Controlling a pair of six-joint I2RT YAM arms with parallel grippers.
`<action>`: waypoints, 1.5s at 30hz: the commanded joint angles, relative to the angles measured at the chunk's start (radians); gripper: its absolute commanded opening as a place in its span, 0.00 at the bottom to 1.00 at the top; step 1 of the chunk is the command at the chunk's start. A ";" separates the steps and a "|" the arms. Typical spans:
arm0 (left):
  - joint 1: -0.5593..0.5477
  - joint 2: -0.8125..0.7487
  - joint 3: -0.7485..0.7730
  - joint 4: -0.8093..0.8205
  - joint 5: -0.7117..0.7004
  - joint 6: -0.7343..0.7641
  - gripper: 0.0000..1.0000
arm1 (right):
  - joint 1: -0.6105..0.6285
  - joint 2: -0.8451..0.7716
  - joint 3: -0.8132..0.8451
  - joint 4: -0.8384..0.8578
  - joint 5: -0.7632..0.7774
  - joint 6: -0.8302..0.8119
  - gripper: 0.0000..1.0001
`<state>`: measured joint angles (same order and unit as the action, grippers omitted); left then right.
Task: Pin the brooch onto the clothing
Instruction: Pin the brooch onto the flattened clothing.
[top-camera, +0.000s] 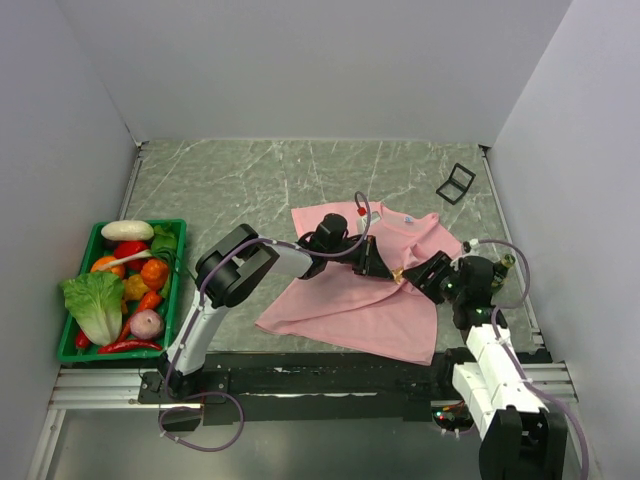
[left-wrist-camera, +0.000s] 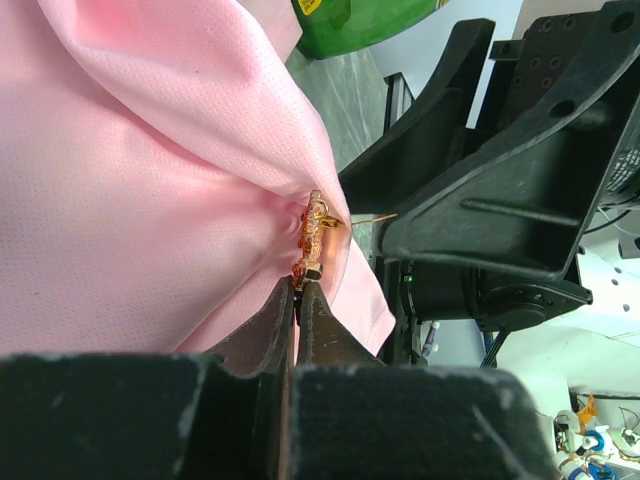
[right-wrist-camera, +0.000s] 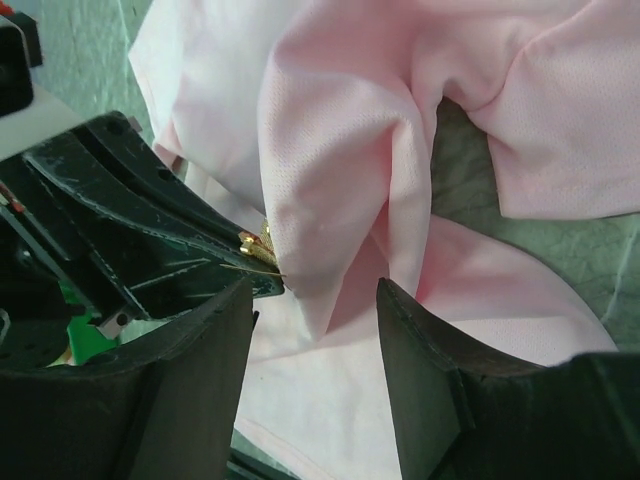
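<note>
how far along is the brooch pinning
Done: the left gripper holds the brooch clamped against a raised fold of the pink T-shirt. In hand: the open right gripper straddles that fold. Left: the thin gold pin shows bare beside the cloth, so piercing and fastening look undone.

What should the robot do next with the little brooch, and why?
Probably close the right gripper on the pink T-shirt fold between its open jaws. The left gripper is shut on the brooch right at that fold, so steadying the cloth should help its pin go through.
</note>
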<state>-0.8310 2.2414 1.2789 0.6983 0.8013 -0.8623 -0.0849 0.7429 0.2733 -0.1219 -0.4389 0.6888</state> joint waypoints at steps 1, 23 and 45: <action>0.007 0.000 0.033 0.067 0.032 -0.017 0.01 | -0.029 -0.051 -0.016 0.021 0.005 0.014 0.59; 0.007 -0.002 0.040 0.072 0.033 -0.024 0.01 | -0.076 0.021 -0.051 0.154 -0.067 0.023 0.59; -0.011 -0.006 0.051 0.033 0.033 0.011 0.01 | -0.075 0.154 -0.079 0.304 -0.090 0.018 0.58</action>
<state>-0.8207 2.2448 1.2907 0.6811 0.8032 -0.8722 -0.1555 0.8833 0.1986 0.1135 -0.5255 0.7136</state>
